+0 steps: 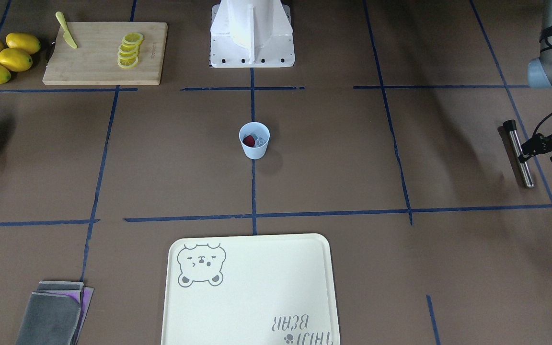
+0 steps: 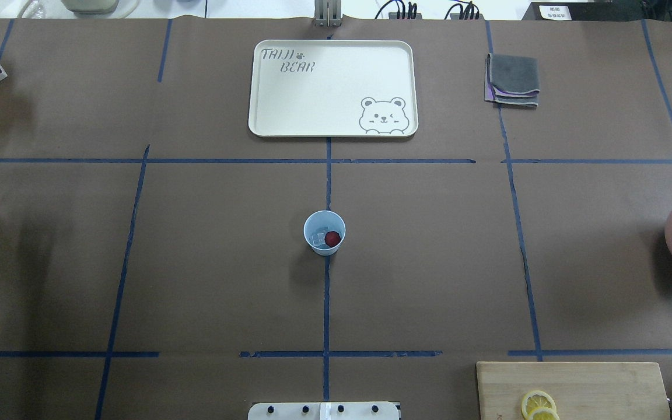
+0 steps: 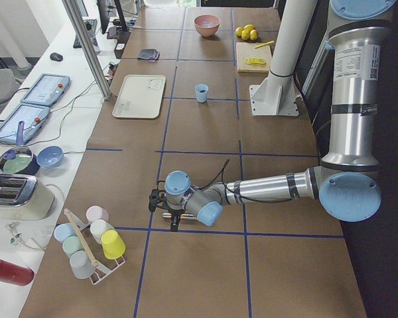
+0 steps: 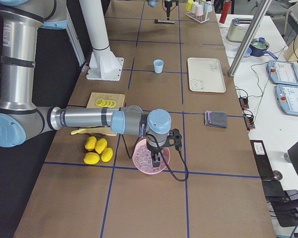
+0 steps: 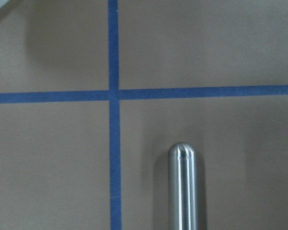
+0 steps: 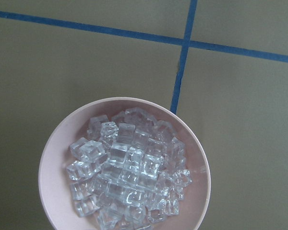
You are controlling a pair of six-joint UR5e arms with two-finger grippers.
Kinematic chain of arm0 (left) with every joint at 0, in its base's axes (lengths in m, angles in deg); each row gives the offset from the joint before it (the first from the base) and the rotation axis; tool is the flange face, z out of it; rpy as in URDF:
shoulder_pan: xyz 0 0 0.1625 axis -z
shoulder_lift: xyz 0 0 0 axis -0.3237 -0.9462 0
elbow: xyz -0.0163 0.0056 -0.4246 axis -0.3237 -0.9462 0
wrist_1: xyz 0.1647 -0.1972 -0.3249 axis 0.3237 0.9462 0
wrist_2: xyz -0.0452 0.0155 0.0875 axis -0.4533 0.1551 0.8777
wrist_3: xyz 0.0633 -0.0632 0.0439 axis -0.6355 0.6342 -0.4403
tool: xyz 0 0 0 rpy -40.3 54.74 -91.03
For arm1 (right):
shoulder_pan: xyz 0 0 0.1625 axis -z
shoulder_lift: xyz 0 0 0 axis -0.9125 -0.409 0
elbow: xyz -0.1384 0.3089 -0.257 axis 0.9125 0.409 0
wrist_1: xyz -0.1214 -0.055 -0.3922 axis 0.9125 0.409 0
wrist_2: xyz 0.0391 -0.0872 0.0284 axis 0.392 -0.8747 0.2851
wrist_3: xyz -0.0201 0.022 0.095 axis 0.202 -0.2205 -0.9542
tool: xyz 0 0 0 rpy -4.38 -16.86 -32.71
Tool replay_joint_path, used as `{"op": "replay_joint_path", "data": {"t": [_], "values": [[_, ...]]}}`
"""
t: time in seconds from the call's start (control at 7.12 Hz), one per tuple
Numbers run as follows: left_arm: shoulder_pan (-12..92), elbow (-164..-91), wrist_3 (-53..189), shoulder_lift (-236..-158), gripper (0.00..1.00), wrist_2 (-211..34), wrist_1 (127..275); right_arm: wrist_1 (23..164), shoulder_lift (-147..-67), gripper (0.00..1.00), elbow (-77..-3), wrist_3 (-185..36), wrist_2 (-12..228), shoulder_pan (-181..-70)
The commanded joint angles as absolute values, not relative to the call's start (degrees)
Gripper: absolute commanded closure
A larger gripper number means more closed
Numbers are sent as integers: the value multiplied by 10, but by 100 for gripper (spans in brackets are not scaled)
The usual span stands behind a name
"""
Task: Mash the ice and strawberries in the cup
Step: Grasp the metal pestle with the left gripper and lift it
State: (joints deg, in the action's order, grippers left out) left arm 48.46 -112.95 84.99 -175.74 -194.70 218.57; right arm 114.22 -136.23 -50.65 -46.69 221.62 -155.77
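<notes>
A table covered in brown paper (image 2: 196, 262) is marked into squares by blue tape. Near its middle the cup (image 2: 324, 233) stands upright on a tape line, pale blue and handleless. Inside it we see the strawberry (image 2: 332, 238), dark red, lying right beside the ice (image 2: 317, 238), which is a few clear cubes at the bottom.

At the table's left end the left gripper (image 1: 527, 146) hangs low, just beside a steel muddler (image 1: 518, 153) that lies flat on the paper. Its jaws are spread wide, not closed, though we cannot tell whether they touch the rod. Its wrist camera shows only the rod's rounded tip near a tape crossing.

At the far right end the right gripper (image 4: 157, 159) hangs over a pink bowl (image 6: 53, 158) heaped with loose ice cubes (image 6: 129, 177). Here too the jaws stand wide open, though only a side camera catches them.

Both arms are well apart from the cup.

On the robot's right side (the same side as the bowl) sit a wooden cutting board (image 1: 98, 52) with lemon slices (image 1: 130, 50) and a yellow knife (image 1: 66, 29), and four whole lemons (image 1: 5, 57) beside it. Across the table from the robot lie a cream tray (image 2: 330, 87) printed with a bear, and folded cloths (image 2: 513, 80).
</notes>
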Motion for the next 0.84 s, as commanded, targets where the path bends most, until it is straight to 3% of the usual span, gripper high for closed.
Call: {"op": "replay_joint_path", "data": {"t": [0.0, 0.28, 0.42, 0.56, 0.7], "values": [[465, -1128, 852, -1757, 0, -1936, 2187, 1142, -1363, 0, -506, -467, 2216, -1558], [460, -1128, 851, -1759, 3, -1936, 2187, 1142, -1363, 0, -506, -467, 2216, -1558], [460, -1127, 851, -1760, 25, -1936, 2186, 1142, -1363, 0, -506, -467, 2216, -1558], [460, -1128, 852, -1760, 72, -1936, 2186, 1142, -1363, 0, -506, -467, 2216, -1558], [459, -1128, 850, -1760, 97, -1936, 2185, 1142, -1363, 0, -506, -467, 2216, -1558]]}}
